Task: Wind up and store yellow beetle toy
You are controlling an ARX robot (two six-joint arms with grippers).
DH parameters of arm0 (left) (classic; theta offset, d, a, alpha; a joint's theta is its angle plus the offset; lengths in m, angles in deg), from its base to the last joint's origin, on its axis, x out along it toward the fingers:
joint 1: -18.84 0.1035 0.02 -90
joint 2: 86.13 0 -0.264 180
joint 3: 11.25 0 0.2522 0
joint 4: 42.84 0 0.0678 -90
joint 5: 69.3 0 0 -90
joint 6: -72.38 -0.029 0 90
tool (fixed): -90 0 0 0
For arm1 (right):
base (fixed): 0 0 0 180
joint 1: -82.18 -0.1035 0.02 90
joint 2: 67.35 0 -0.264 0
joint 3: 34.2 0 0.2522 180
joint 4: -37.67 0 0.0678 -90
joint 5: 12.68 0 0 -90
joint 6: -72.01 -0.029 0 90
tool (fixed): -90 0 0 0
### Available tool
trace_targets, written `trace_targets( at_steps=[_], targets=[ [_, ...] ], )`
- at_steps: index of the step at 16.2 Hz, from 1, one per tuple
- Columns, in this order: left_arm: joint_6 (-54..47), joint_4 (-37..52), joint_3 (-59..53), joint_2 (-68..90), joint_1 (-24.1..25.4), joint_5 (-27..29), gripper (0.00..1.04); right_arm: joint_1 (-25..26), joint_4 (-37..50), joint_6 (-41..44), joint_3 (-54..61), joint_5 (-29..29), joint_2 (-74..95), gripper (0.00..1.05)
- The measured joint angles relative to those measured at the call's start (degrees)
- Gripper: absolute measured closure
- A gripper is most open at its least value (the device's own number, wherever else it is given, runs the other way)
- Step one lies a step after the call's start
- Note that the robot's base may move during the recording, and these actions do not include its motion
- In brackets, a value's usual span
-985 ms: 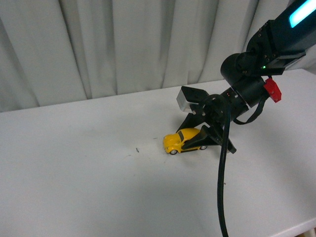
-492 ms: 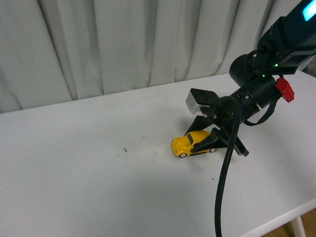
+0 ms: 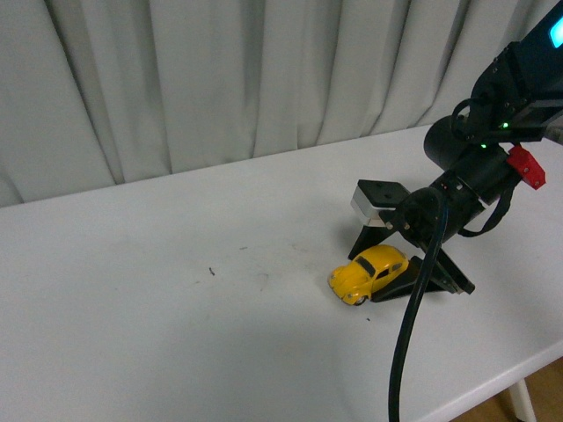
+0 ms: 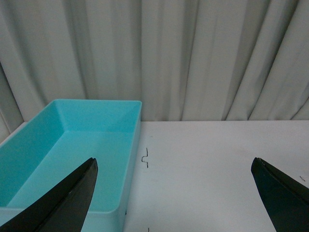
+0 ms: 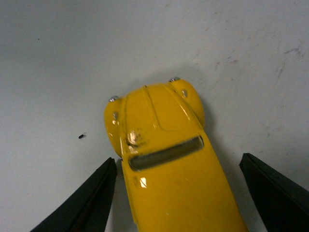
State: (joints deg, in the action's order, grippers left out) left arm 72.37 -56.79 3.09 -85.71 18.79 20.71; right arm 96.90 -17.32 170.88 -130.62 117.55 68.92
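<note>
The yellow beetle toy (image 3: 369, 272) rests on its wheels on the white table (image 3: 158, 316), right of centre, its nose pointing left. My right gripper (image 3: 398, 280) is open around the yellow beetle toy from behind, black fingers low on each side. In the right wrist view the toy (image 5: 164, 159) fills the middle, hood away from the camera, between the right gripper (image 5: 176, 193) fingers (image 5: 84, 203). My left gripper (image 4: 176, 193) is open over bare table, with nothing between its fingers (image 4: 63, 203). It does not show in the front view.
A turquoise open bin (image 4: 72, 150) stands on the table beside the left gripper, in front of a grey curtain (image 4: 193, 53). The table's front right edge (image 3: 493, 382) runs well in front of the right arm. Small dark marks (image 3: 213, 271) dot the tabletop.
The right gripper has dragged the toy to the right and toward the table's front across the last second; the toy stays on its wheels.
</note>
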Motion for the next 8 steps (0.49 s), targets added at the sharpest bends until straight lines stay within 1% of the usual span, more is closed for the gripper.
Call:
trace_targets(
  at_steps=[2,4,8],
  targets=[
    [0.0,0.0,0.0,0.0,0.0,0.0,0.07,0.04,-0.07,-0.15,-0.28,-0.37,0.0,0.05],
    [0.0,0.0,0.0,0.0,0.0,0.0,0.07,0.02,-0.15,-0.07,-0.35,-0.55,0.0,0.07],
    [0.0,0.0,0.0,0.0,0.0,0.0,0.07,0.02,-0.22,-0.07,-0.44,-0.74,0.02,0.07]
  ],
)
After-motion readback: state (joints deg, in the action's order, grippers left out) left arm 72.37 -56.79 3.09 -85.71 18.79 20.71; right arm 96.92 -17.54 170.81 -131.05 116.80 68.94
